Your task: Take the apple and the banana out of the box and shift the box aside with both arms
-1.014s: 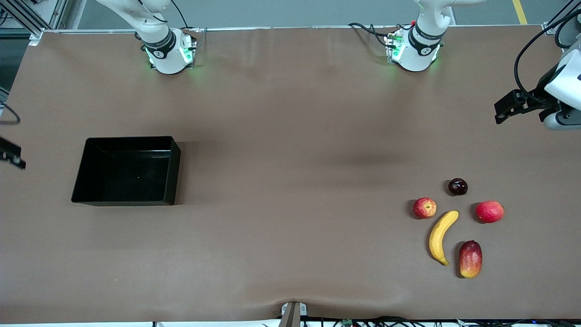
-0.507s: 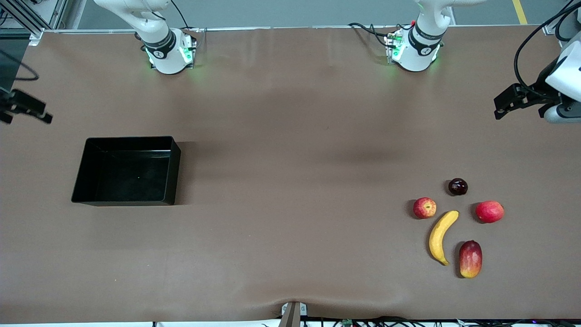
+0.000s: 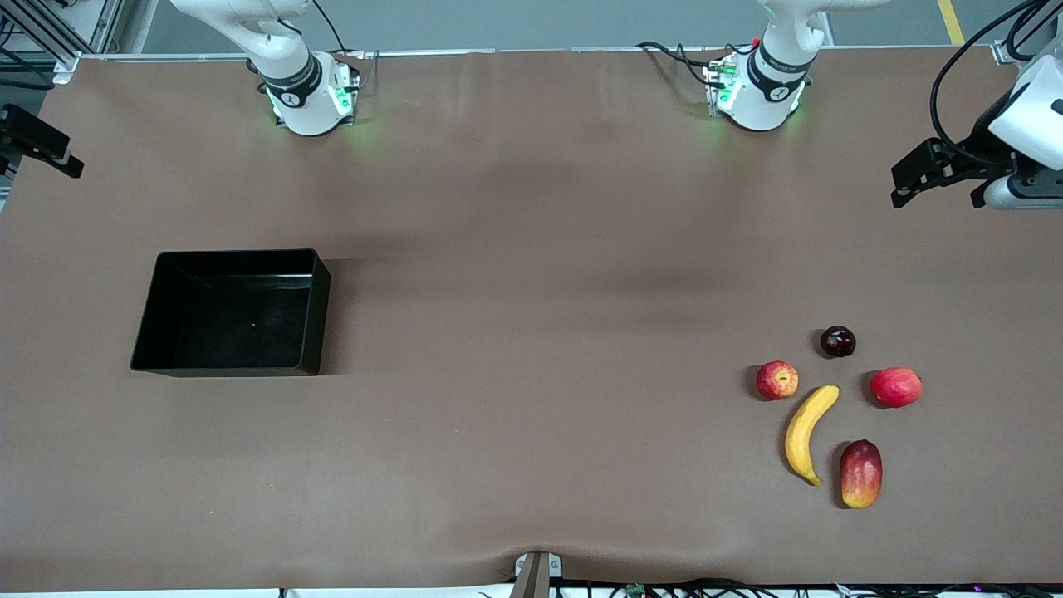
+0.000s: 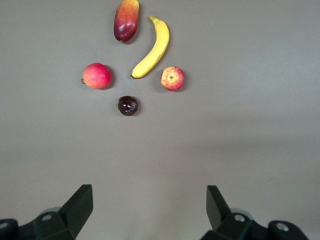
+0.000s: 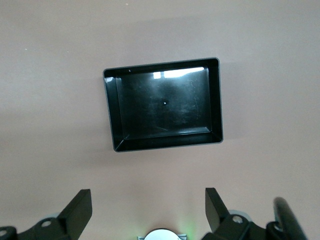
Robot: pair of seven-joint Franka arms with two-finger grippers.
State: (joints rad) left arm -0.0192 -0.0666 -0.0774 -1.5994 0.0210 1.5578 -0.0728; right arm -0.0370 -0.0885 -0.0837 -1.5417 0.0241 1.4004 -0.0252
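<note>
The yellow banana [image 3: 807, 432] and the red-and-yellow apple [image 3: 776, 379] lie on the brown table toward the left arm's end. They also show in the left wrist view as the banana [image 4: 152, 47] and the apple [image 4: 172, 78]. The black bin [image 3: 315, 307] stands open and empty toward the right arm's end; its rim [image 5: 162, 65] shows in the right wrist view. My left gripper [image 3: 905, 184] hangs open and empty over bare table at its end, apart from the fruits; it also shows in its wrist view [image 4: 150, 200]. My right gripper [image 3: 41, 143] is open and empty over the table's edge, also seen from its wrist [image 5: 147, 202].
A dark plum [image 3: 837, 341], a plain red round fruit [image 3: 895, 387] and a red-and-yellow mango [image 3: 860, 473] lie around the banana. The arm bases [image 3: 309, 95] stand along the table edge farthest from the front camera. A mount [image 3: 536, 573] sits at the nearest edge.
My right gripper has swung along the table's end toward the robots' bases. My left gripper has drifted slightly the same way. The fruits and bin have not moved.
</note>
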